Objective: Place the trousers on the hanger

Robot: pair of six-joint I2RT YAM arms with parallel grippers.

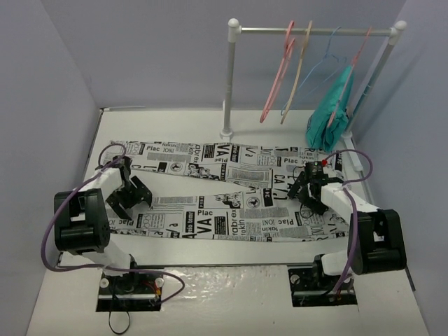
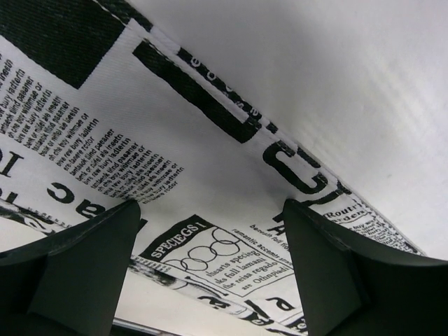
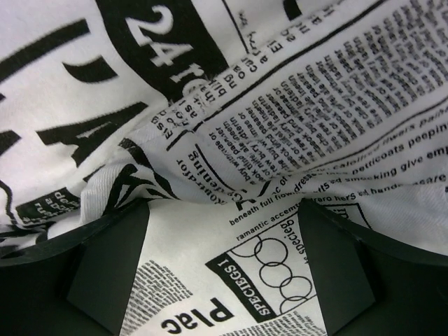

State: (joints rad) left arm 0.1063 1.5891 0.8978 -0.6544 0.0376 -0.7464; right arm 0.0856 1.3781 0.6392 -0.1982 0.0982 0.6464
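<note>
The newspaper-print trousers [image 1: 231, 203] lie flat across the table, legs to the left and waist to the right. My left gripper [image 1: 131, 196] is low over the leg ends. In the left wrist view it [image 2: 210, 206] is open, with the printed fabric [image 2: 105, 140] between and under its fingers and the leg's edge just beyond. My right gripper [image 1: 308, 187] is low over the waist end. In the right wrist view it [image 3: 224, 203] is open over the trousers [image 3: 315, 91], with a raised fold just past its fingertips. The pink hanger [image 1: 275, 84] hangs on the rail, far from both grippers.
A white clothes rail [image 1: 315, 31] stands at the back on a post [image 1: 229, 84]. It also carries a tan hanger [image 1: 297, 70], a thin blue wire hanger [image 1: 327, 59] and a teal garment [image 1: 331, 112]. Grey walls enclose the table on the left, back and right.
</note>
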